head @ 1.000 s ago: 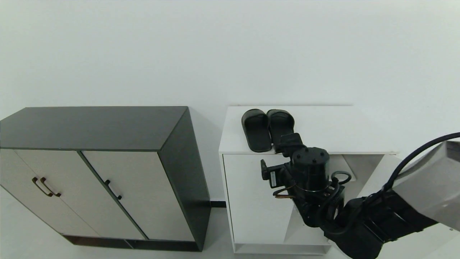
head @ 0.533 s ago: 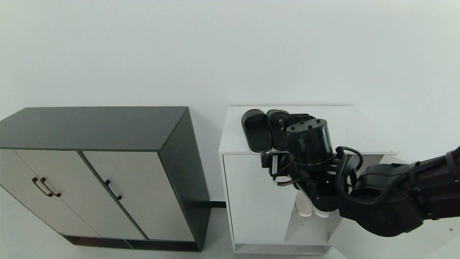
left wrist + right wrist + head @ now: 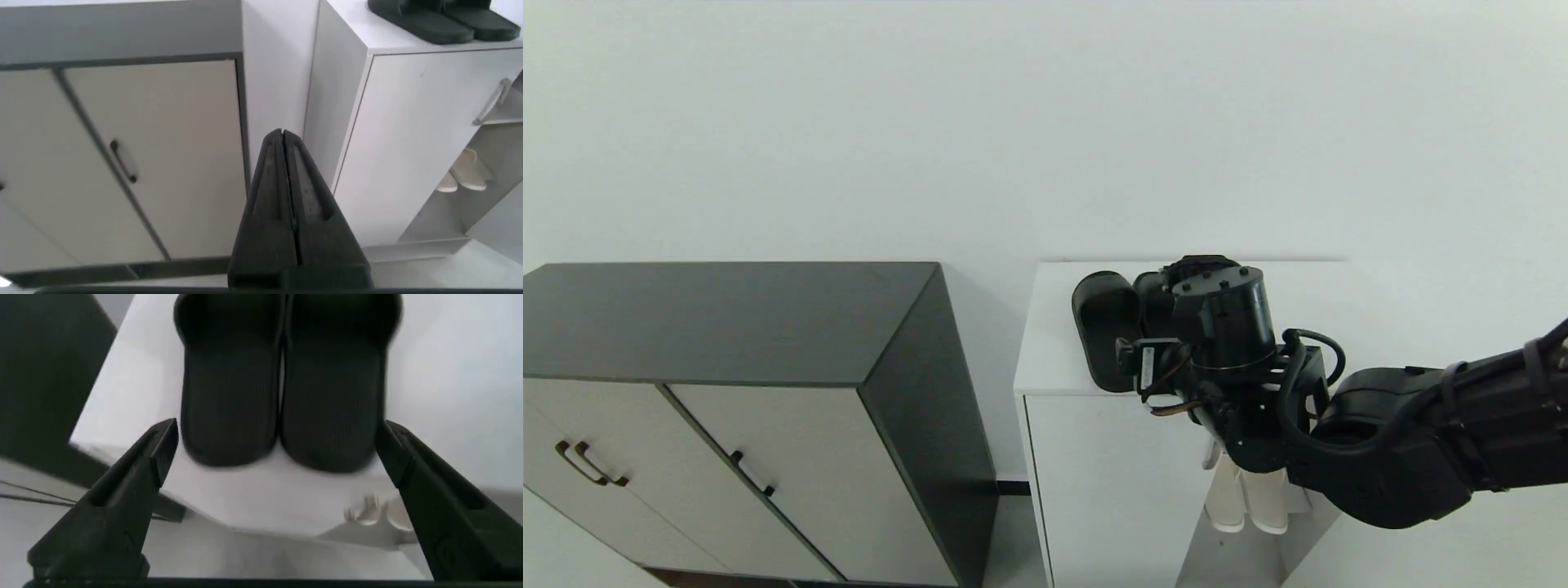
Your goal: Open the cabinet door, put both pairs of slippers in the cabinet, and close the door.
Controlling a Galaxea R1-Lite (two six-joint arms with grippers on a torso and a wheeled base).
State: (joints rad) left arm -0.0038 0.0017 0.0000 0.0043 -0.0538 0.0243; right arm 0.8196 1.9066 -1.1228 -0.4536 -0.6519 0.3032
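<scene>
A pair of black slippers (image 3: pixel 1104 327) (image 3: pixel 282 384) (image 3: pixel 445 16) lies side by side on top of the white cabinet (image 3: pixel 1054 351). My right gripper (image 3: pixel 278 433) is open, its fingers spread narrower than the pair and level with the heels at the cabinet's front edge. A pair of white slippers (image 3: pixel 1245 502) (image 3: pixel 466 170) stands inside the cabinet's open right half. The left door (image 3: pixel 417 139) with its handle (image 3: pixel 493 102) is closed. My left gripper (image 3: pixel 283 147) is shut on nothing, low in front of the gap between the two cabinets.
A dark cabinet (image 3: pixel 727 327) (image 3: pixel 122 37) with three closed pale doors and dark handles stands left of the white one, a narrow gap between them. A plain white wall runs behind both.
My right arm moved mostly level and rose a little, the gripper now at the black slippers. The head camera has tilted, shifting the whole picture downward.
</scene>
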